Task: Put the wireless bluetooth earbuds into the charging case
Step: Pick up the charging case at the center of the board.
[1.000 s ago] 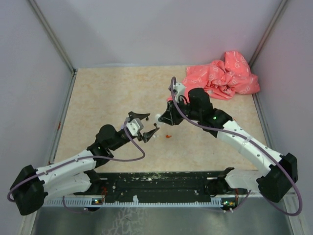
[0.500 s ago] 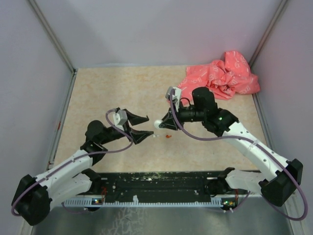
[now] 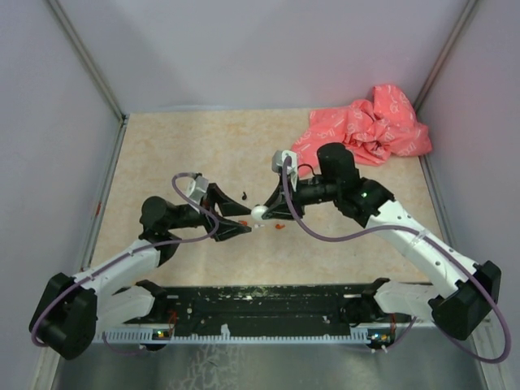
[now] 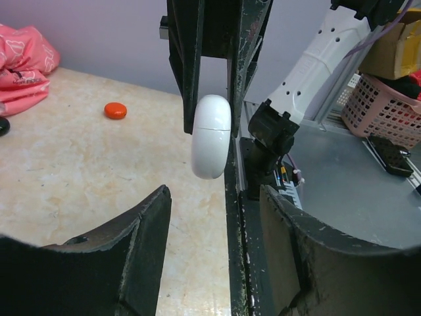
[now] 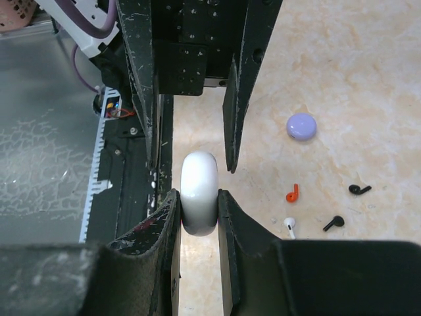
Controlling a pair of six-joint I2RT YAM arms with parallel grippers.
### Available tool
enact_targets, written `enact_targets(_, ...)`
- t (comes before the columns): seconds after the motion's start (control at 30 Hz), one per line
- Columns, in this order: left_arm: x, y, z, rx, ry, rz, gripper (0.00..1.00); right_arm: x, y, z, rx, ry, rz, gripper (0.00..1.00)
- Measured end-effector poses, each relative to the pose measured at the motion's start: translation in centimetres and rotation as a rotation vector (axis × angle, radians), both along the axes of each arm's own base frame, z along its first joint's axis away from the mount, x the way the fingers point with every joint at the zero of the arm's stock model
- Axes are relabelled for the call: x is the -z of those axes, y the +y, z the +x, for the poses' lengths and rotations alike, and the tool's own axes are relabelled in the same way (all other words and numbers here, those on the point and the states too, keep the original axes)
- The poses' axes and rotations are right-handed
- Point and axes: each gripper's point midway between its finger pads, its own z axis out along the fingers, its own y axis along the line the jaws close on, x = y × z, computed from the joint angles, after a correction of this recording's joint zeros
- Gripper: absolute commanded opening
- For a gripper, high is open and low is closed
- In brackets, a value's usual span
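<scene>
The right jaws are clamped narrow on the charging case (image 5: 198, 192), a smooth white egg-shaped shell with its lid shut. They grip it by one end, between both pads, and hold it up off the tabletop (image 3: 162, 154). The case's free end points at the left jaws, which stand wide open with one finger on each side of that end. In the right wrist view their tips just overlap the case, but whether either one touches it I cannot tell. In the left wrist view the case hangs just ahead of the spread left jaws, roughly centred in their gap.

The earbuds lie loose on the tabletop, below the right jaws and off to one side. A red earbud (image 5: 293, 193) has a white earbud (image 5: 289, 227) close beside it. A black earbud (image 5: 359, 189) and a second black earbud (image 5: 334, 223) lie a little farther out from the jaws. A purple disc (image 5: 301, 126) lies apart from them, level with the left jaws' tips. An orange disc (image 4: 115, 110) lies on the tabletop, off to the side of the left jaws. A crumpled pink cloth (image 3: 366, 130) lies well behind the right jaws.
</scene>
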Motion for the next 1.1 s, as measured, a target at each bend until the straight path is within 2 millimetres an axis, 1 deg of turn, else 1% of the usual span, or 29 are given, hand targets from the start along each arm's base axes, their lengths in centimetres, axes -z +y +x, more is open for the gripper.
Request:
enact_targets(0.1, 0.2, -0.1, -0.2, 0.017, 0.002, 0.014, 0.57, 0.0, 0.1, -0.2, -0.019, 0.007, -0.003, 0.00)
enact_targets(0.33, 0.0, -0.6, -0.4, 0.035, -0.022, 0.039, 0.49, -0.4, 1.0, -0.8, -0.062, -0.007, -0.023, 0.00)
enact_targets(0.4, 0.1, -0.8, -0.4, 0.036, -0.027, 0.051, 0.45, -0.1, 1.2, -0.9, -0.068, -0.006, -0.040, 0.00)
enact_targets(0.57, 0.6, -0.9, -0.6, 0.028, -0.041, 0.079, 0.41, 0.6, 1.5, -0.9, -0.061, 0.004, -0.090, 0.00)
enact_targets(0.7, 0.7, -1.0, -0.5, 0.017, -0.056, 0.088, 0.38, 0.8, 1.5, -0.9, -0.047, 0.001, -0.118, 0.00)
enact_targets(0.77, 0.8, -1.0, -0.5, 0.012, -0.058, 0.094, 0.34, 0.8, 1.6, -0.9, -0.045, 0.000, -0.127, 0.00)
enact_targets(0.97, 1.2, -1.0, -0.4, 0.008, -0.055, 0.105, 0.33, 1.4, 1.6, -1.0, -0.038, -0.001, -0.153, 0.00)
enact_targets(1.1, 1.2, -1.0, -0.3, 0.000, -0.058, 0.105, 0.33, 1.3, 1.6, -0.9, -0.034, -0.010, -0.159, 0.00)
